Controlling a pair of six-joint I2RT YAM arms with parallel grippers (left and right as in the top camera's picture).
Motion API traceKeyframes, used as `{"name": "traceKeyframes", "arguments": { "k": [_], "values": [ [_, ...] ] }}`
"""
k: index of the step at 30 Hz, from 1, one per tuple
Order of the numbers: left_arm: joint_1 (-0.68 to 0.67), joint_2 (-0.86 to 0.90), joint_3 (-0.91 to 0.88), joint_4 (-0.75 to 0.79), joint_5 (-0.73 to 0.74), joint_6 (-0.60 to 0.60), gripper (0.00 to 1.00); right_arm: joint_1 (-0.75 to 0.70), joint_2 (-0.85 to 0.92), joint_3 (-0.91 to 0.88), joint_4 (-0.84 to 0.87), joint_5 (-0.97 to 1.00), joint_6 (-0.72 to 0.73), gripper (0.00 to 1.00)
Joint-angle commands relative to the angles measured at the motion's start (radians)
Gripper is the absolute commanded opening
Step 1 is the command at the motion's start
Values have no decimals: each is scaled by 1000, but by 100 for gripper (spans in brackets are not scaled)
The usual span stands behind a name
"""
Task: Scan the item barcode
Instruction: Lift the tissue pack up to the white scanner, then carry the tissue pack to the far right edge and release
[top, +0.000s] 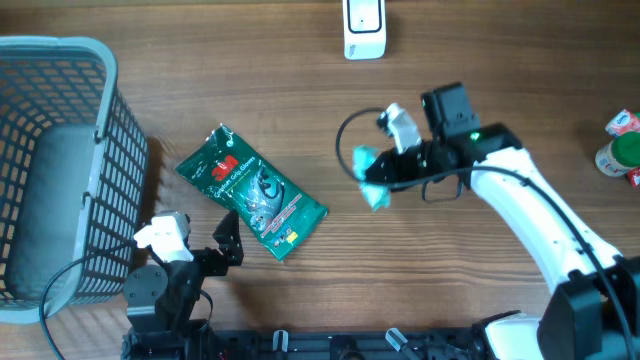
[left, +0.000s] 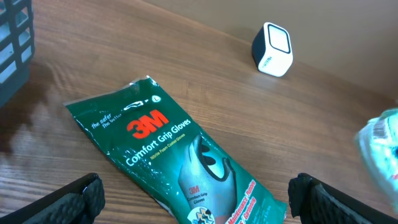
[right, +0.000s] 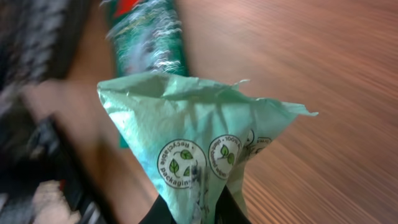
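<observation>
Right claw (top: 384, 178) clenched on a thin, crinkly mint-green plastic pouch (right: 199, 137). It is pinched at its narrow end, and the far edge flares wide and ragged. Round leaf logos are printed on it. Pouch is held over the wood-grain tabletop (top: 520, 60), robot-side of the white boxy scanner (top: 364, 26), well apart from it. Left claw (top: 228, 243) released, jaws wide, just beside a flat, glossy green glove pack (top: 255, 192). Grey slatted basket (top: 100, 60) at far left.

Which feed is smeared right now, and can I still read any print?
Right wrist: background and the gloves pack are motion-smeared, the held pale green packet fairly sharp. Left wrist: crisp, gloves lettering legible. Overhead: evenly lit, sharp.
</observation>
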Motion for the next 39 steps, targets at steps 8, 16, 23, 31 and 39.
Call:
{"name": "traceKeyframes", "arguments": {
  "k": [8, 16, 23, 31, 39],
  "values": [
    [-5, -5, -6, 2, -6, -8, 100, -21, 308, 510, -149, 499, 128, 4],
    [-5, -5, -6, 2, -6, -8, 100, -34, 838, 1183, -215, 557, 114, 4],
    [-5, -5, -6, 2, -6, -8, 100, -35, 947, 1231, 51, 554, 161, 4],
    [-5, -5, -6, 2, -6, -8, 100, -54, 952, 1268, -13, 561, 195, 4],
    [-5, -5, -6, 2, -6, -8, 100, -302, 915, 1323, -234, 872, 278, 4]
  ]
}}
